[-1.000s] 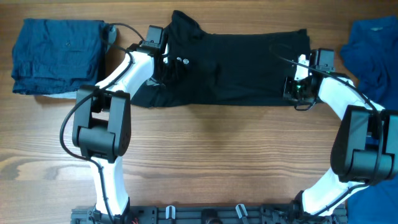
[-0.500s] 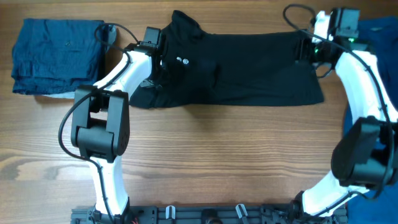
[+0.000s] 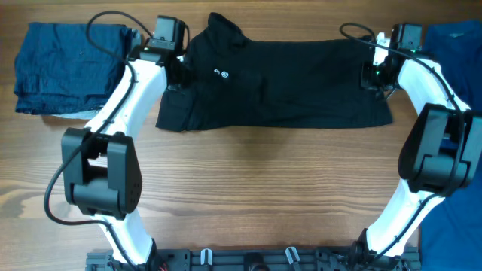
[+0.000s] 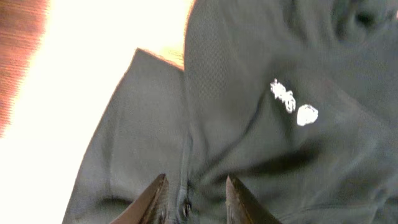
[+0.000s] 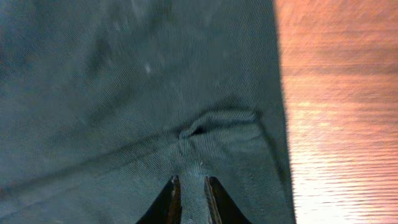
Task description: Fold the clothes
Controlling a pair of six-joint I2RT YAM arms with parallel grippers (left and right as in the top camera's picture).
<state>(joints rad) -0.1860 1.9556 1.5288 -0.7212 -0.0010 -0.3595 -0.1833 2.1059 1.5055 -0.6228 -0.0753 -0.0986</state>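
black shirt (image 3: pixel 279 86) — spread flat, white logo (image 3: pixel 221 73) up | left gripper (image 4: pixel 196 182) parted | right gripper (image 5: pixel 191 182) closing above shirt

A robotics lab: two white-and-black robot arms (image 3: pixel 124 98) mounted on a black rail (image 3: pixel 248 260) at the lower edge of a wood-grain table (image 3: pixel 263 188).
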